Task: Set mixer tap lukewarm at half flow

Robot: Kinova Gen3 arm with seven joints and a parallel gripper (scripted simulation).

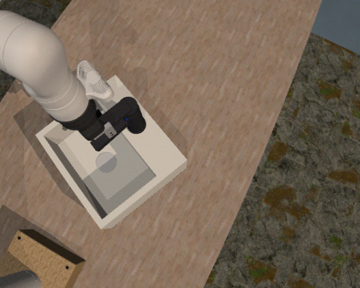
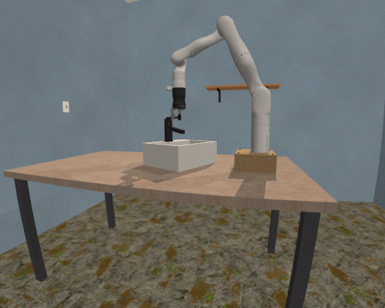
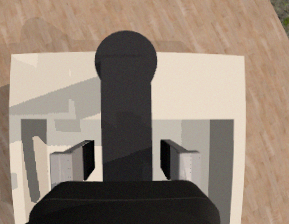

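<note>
A black mixer tap [image 1: 131,119] stands at the back rim of a white sink [image 1: 114,155], and also shows in the side view [image 2: 168,130]. Its spout [image 2: 177,130] points over the basin. A blue dot [image 1: 126,119] marks one side of the body and a red dot [image 2: 168,124] the other. In the wrist view the black lever [image 3: 127,116] runs straight out from the round tap body. My gripper [image 3: 127,154] [image 2: 175,116] is open, with one finger on each side of the lever and a gap to each. It hangs just above the tap. How high the lever is lifted is hidden.
The sink has a round drain [image 1: 106,162] and stands on a wooden table [image 2: 169,179]. The arm's wooden base block [image 2: 255,160] is beside the sink. A shelf [image 2: 242,87] hangs on the wall behind the arm.
</note>
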